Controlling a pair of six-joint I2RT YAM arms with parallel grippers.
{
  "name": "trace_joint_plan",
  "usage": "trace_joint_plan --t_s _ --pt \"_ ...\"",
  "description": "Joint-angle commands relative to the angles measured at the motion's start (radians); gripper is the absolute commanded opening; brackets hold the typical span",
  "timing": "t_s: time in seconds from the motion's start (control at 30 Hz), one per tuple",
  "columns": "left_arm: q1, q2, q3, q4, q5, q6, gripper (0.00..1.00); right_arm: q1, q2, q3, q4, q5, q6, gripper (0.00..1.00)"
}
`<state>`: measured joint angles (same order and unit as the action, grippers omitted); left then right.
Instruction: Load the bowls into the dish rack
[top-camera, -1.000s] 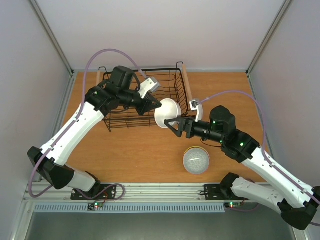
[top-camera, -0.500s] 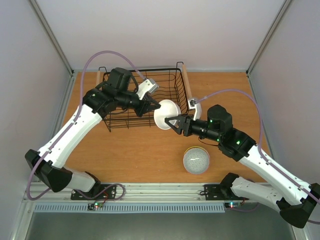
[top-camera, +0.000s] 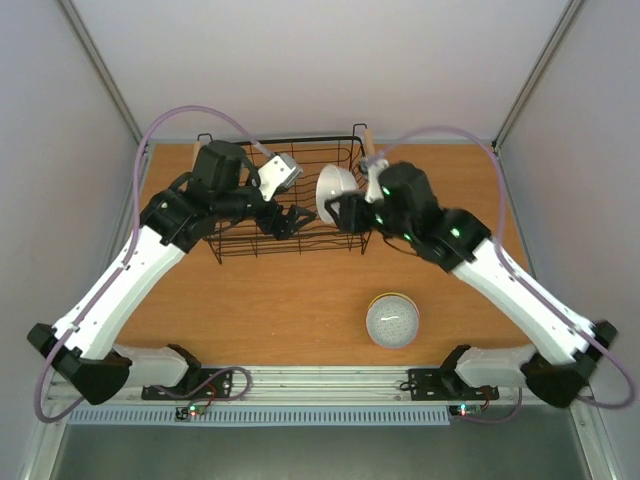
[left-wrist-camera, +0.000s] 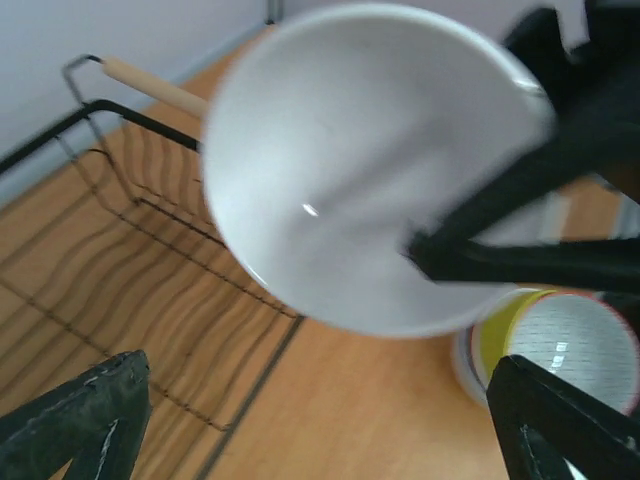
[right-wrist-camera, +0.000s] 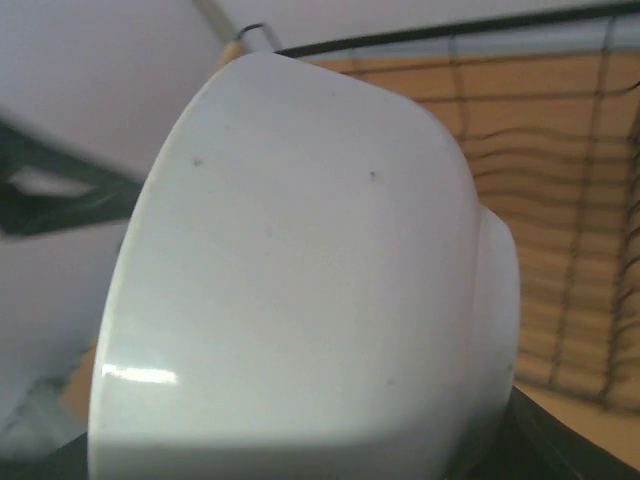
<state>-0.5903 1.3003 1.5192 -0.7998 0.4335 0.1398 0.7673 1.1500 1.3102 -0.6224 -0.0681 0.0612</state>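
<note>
A plain white bowl (top-camera: 337, 188) hangs tilted over the right end of the black wire dish rack (top-camera: 240, 240), and my right gripper (top-camera: 345, 212) is shut on its rim. The same bowl (right-wrist-camera: 300, 280) fills the right wrist view. In the left wrist view this bowl (left-wrist-camera: 360, 170) faces me with the right gripper's dark fingers (left-wrist-camera: 500, 240) on its edge. My left gripper (top-camera: 285, 222) (left-wrist-camera: 315, 370) stands open over the rack, left of the bowl and apart from it. A stack of bowls (top-camera: 392, 320) (left-wrist-camera: 560, 340), grey speckled on top with a yellow-green one under it, stands on the table.
The rack has light wooden bar handles at its left end (top-camera: 197, 155) and right end (top-camera: 368, 148) (left-wrist-camera: 150, 85), and its wire floor (right-wrist-camera: 560, 250) is bare where visible. The wooden table (top-camera: 290, 310) is walled by grey panels on three sides.
My left gripper has opened, let go of the white bowl and drawn back to the left. My right gripper closed on the bowl's rim and carried it back over the rack's right end.
</note>
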Motion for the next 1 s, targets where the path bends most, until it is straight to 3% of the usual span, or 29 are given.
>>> trace_joint_plan --t_s 0.0,0.2,0.57,0.97 --pt "0.000 -0.050 0.018 0.014 -0.230 0.077 0.93 -0.003 0.306 0.290 -0.266 0.268 -0.227 0.01" --pt "0.001 -0.182 -0.044 0.046 -0.481 0.182 0.94 -0.006 0.747 0.747 -0.458 0.475 -0.379 0.01" --pt "0.034 -0.342 -0.167 0.052 -0.457 0.199 0.96 -0.036 1.319 1.453 -0.631 0.737 -0.561 0.01" --pt "0.058 -0.354 -0.205 0.072 -0.366 0.165 0.97 -0.090 1.456 1.416 -0.678 0.844 -0.610 0.01"
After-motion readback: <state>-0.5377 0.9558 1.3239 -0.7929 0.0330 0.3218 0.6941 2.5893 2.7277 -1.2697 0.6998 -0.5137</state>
